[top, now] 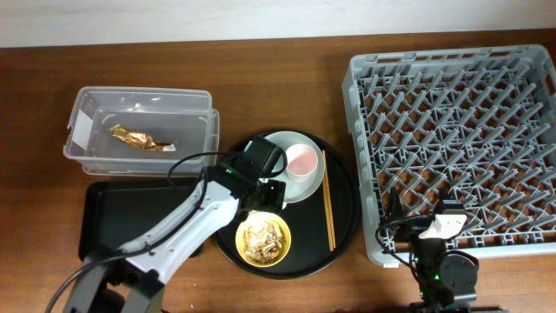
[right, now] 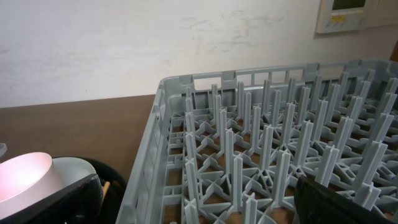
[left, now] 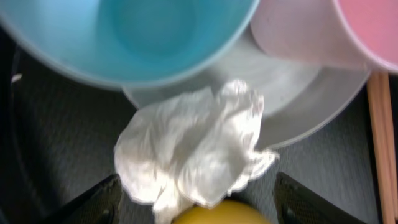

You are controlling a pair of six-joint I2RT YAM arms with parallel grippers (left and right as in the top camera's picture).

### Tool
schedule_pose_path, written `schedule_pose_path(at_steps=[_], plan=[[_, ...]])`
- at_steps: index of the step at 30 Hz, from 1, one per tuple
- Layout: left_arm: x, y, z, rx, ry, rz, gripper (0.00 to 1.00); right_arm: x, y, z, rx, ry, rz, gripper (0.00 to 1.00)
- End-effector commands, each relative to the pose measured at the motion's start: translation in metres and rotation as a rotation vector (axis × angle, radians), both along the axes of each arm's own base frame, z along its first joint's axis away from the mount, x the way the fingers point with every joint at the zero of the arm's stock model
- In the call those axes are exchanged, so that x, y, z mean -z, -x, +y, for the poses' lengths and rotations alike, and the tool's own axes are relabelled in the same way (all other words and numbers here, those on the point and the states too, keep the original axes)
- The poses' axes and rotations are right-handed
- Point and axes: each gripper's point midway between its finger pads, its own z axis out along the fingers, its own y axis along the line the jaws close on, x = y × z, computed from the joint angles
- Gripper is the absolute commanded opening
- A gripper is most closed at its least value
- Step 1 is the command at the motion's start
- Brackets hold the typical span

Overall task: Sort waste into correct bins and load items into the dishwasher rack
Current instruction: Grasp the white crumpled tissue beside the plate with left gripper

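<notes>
In the left wrist view a crumpled white tissue (left: 196, 152) lies on the round black tray against the pale plate (left: 298, 93). My left gripper (left: 196, 182) is open, its fingers on either side of the tissue and just above it. The blue cup (left: 124, 34) and pink cup (left: 323, 28) stand on the plate. The yellow bowl (top: 263, 241) holds beige food scraps (top: 263, 236). Chopsticks (top: 327, 200) lie on the tray's right. The foil wrapper (top: 139, 138) lies in the clear tub (top: 82, 130). My right gripper (right: 196, 190) is open and empty over the grey rack (top: 452, 139).
The flat black tray (top: 109, 217) lies at the front left, below the tub. The large round black tray (top: 343, 230) sits between it and the rack. My left arm (top: 174, 235) reaches across the flat tray's right side. My right arm base (top: 443, 269) is at the rack's front edge.
</notes>
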Motion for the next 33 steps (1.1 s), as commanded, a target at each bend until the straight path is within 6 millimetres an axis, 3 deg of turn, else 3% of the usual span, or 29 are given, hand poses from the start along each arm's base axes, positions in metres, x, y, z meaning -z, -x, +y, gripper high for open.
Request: schedule_pose_path(at_steps=[1, 10, 14, 18, 21, 22, 25, 28, 31, 33], plan=[[0.017, -0.006, 0.0, -0.042, -0.024, 0.01, 0.77, 0.003, 0.0, -0.002, 0.005, 0.004, 0.007, 0.99], [0.04, -0.004, 0.001, -0.042, -0.055, 0.053, 0.75, 0.003, 0.0, -0.002, 0.005, 0.004, 0.007, 0.99], [0.039, -0.004, 0.001, -0.041, -0.054, 0.052, 0.59, 0.003, 0.0, -0.002, 0.005, 0.004, 0.007, 0.99], [0.039, -0.004, 0.001, -0.041, -0.054, 0.051, 0.34, 0.003, 0.0, -0.002, 0.005, 0.004, 0.007, 0.99], [0.038, -0.004, 0.001, -0.041, -0.055, 0.053, 0.1, 0.003, 0.0, -0.002, 0.005, 0.004, 0.007, 0.99], [0.036, -0.004, 0.001, -0.041, -0.053, 0.05, 0.08, 0.003, 0.0, -0.002, 0.005, 0.004, 0.007, 0.99], [0.014, -0.009, 0.0, -0.044, -0.028, 0.0, 0.05, 0.003, 0.0, -0.002, 0.005, 0.004, 0.007, 0.99], [-0.023, -0.02, 0.008, -0.071, -0.044, -0.106, 0.02, 0.003, 0.0, -0.002, 0.005, 0.004, 0.007, 0.99], [-0.075, -0.026, 0.032, -0.117, -0.103, -0.243, 0.01, 0.003, 0.0, -0.002, 0.005, 0.004, 0.007, 0.99], [-0.096, -0.026, 0.048, -0.153, -0.141, -0.304, 0.0, 0.003, 0.0, -0.002, 0.005, 0.004, 0.007, 0.99]])
